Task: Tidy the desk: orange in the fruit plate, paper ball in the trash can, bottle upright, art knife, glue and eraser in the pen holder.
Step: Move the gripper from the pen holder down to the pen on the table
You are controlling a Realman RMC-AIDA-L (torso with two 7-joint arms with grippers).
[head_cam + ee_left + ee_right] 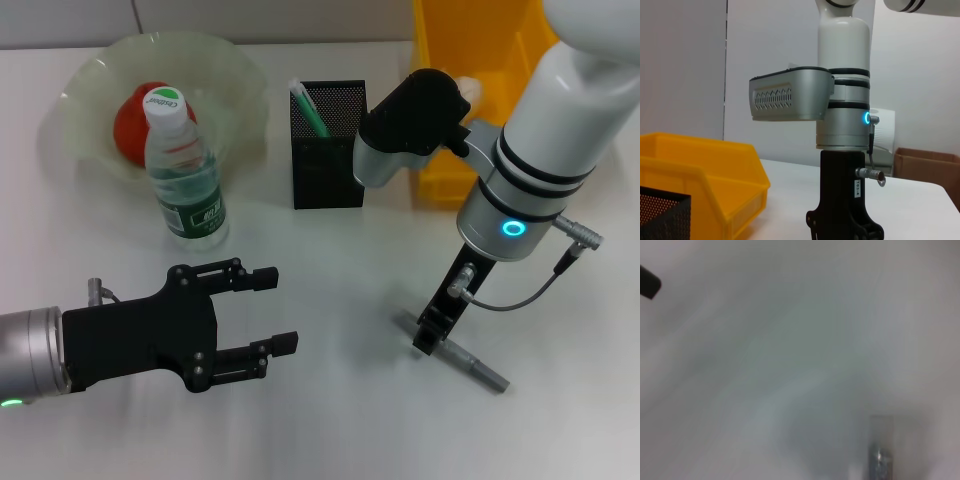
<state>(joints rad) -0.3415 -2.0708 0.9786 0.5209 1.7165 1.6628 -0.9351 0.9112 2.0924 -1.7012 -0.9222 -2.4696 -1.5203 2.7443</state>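
Note:
The orange (133, 122) lies in the pale green fruit plate (240, 85) at the back left. In front of the plate the bottle (186, 180) stands upright with its white cap on. The black mesh pen holder (328, 160) (660, 215) holds a green-and-white stick, likely the glue (309, 110). The grey art knife (478, 367) (880, 452) lies flat on the table, and my right gripper (432, 338) points straight down onto its left part. My left gripper (280, 310) hovers open and empty at the front left. A pale lump, maybe the paper ball (472, 90), shows in the yellow trash can (445, 40) (700, 172). The eraser is out of view.
The trash can stands right beside the pen holder, and my right arm's wrist camera housing (410, 130) hangs between them. White table (330, 420) spreads between the two grippers. A cardboard box (925, 165) sits beyond the table's far edge.

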